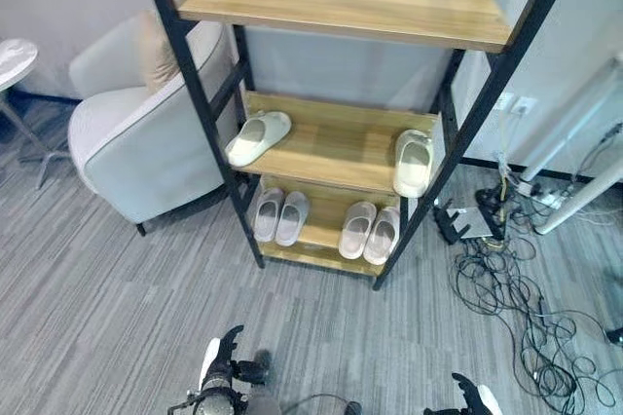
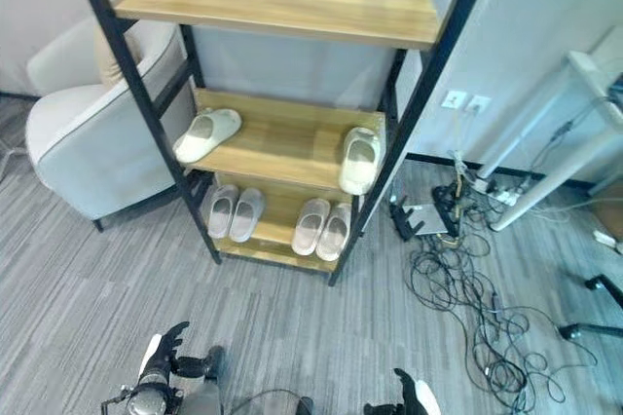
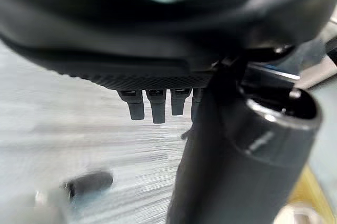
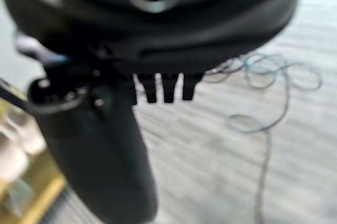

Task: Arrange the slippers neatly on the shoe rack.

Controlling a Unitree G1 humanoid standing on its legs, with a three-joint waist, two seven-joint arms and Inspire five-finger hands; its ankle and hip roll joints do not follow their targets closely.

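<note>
A shoe rack with a black frame and wooden shelves is seen standing on grey carpet. On the middle shelf two cream slippers are placed well apart: the left slipper lies angled near the left post, the right slipper sits at the right end with its front over the shelf edge. On the bottom shelf a grey pair is set side by side on the left, and a beige pair side by side on the right. The top shelf is seen bare. A light armchair is placed just beside the rack on the left. Loose cables are spread on the carpet at the right.

The left hand is seen low at the bottom edge, fingers straight and relaxed, nothing held. The right hand is seen at the bottom right edge, fingers likewise straight, nothing held. Both hands are well apart from the rack.
</note>
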